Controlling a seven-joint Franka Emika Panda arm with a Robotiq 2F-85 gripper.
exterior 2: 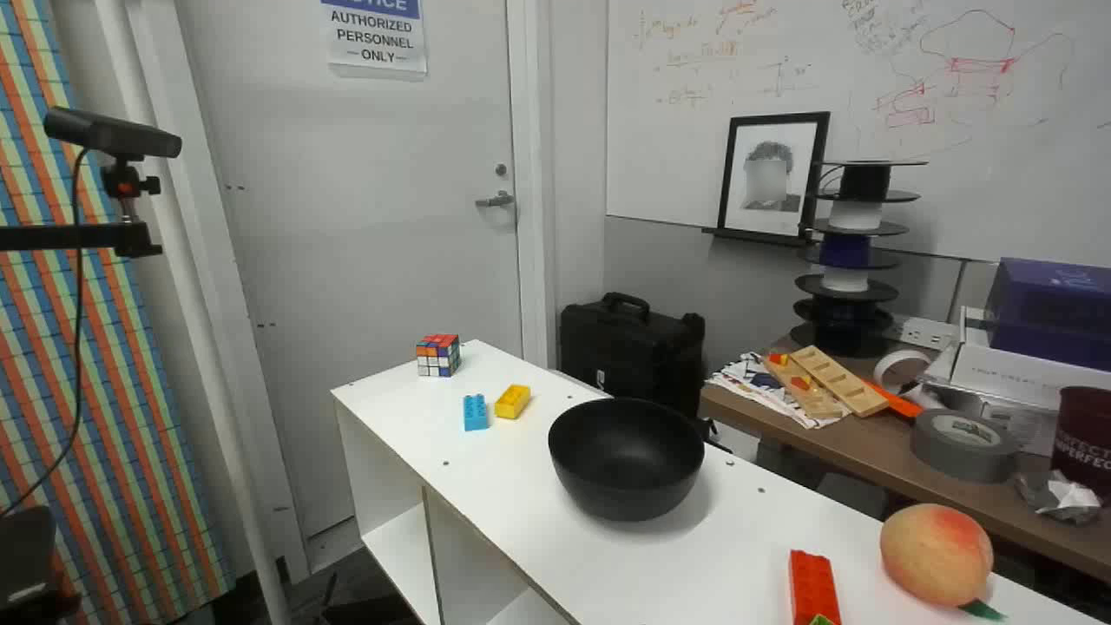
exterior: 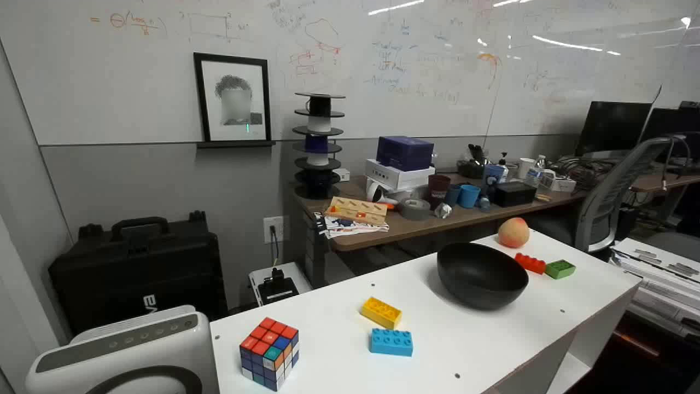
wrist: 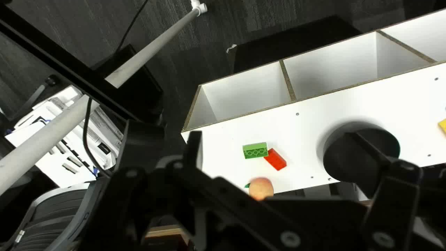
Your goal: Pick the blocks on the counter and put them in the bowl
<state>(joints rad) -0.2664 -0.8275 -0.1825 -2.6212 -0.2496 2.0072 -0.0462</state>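
Includes spread Robotiq gripper (wrist: 275, 141), counter (exterior: 328, 339) bearing black bowl (exterior: 482, 278), yellow brick (exterior: 381, 312), blue brick (exterior: 391, 342), red brick (exterior: 530, 263), green brick (exterior: 560, 269).

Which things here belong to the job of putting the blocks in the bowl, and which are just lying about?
For the job: yellow block, blue block, red block, green block, the black bowl they should go in, the white counter they lie on.

Just lying about: puzzle cube and peach, also on the counter; grey tape roll, stacked spools and black case.
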